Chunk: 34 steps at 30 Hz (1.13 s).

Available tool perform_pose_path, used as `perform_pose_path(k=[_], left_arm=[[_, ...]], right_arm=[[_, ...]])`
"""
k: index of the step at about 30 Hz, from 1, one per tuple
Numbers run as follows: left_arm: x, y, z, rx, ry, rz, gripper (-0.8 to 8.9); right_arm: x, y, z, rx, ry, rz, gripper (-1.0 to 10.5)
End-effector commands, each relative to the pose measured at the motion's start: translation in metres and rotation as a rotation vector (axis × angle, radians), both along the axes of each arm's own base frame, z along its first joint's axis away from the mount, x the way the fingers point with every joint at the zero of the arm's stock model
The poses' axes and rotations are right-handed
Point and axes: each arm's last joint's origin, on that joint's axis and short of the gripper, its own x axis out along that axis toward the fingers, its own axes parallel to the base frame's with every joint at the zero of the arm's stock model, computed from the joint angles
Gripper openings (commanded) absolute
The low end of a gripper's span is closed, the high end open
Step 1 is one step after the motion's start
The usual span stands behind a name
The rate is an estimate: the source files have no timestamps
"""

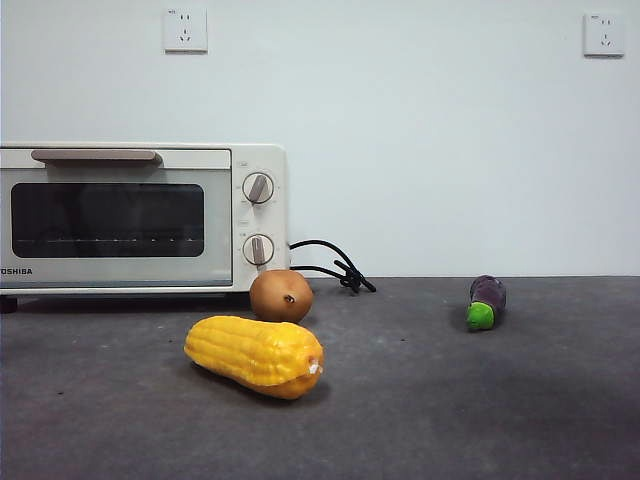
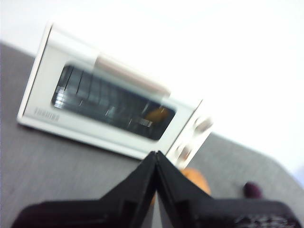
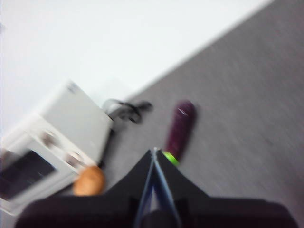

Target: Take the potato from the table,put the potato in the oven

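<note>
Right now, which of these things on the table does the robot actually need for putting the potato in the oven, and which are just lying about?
Needed for the job:
potato
oven, door shut
table

Just lying about:
corn cob, in front of the potato
eggplant, off to the side
oven's black cord

Even, bright front view — both wrist views motion-blurred, overexposed.

A plain white wall point(image 1: 430, 150) fills the background, evenly lit. Two white wall sockets are mounted high on it, well apart: one socket point(image 1: 185, 29) toward the left, another socket point(image 1: 604, 34) near the right edge.
</note>
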Motion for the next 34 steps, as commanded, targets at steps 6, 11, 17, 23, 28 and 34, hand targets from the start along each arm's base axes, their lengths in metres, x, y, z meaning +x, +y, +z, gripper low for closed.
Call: perform_pose_path(k=[6,11,17,23,28,34], left_arm=[[0.004,0.0,0.067,-0.004,-0.041,-0.007,-0.06],[0.034,0.0,0.1,0.053,0.098,-0.05,-0.05],[0.09,0.002,0.132,0.1,0.319,-0.119,-0.05],[0.151,0.005,0.149,0.215,0.425,-0.152,-0.05],[0.191,0.007,0.145,0.274,0.488,-0.178,-0.05],[0.225,0.009,0.123,0.268,0.568,-0.192,-0.05]], right_arm=[[-0.025,0.001,0.065,0.014,-0.179,0.006,-0.1],[-0.036,0.002,0.1,-0.013,-0.148,0.053,-0.1],[-0.039,0.005,0.135,-0.097,-0.065,0.15,-0.1],[-0.042,0.006,0.156,-0.154,-0.047,0.209,0.0],[-0.049,0.009,0.164,-0.141,0.001,0.31,0.0],[-0.057,0.012,0.165,-0.122,0.066,0.432,0.0]])
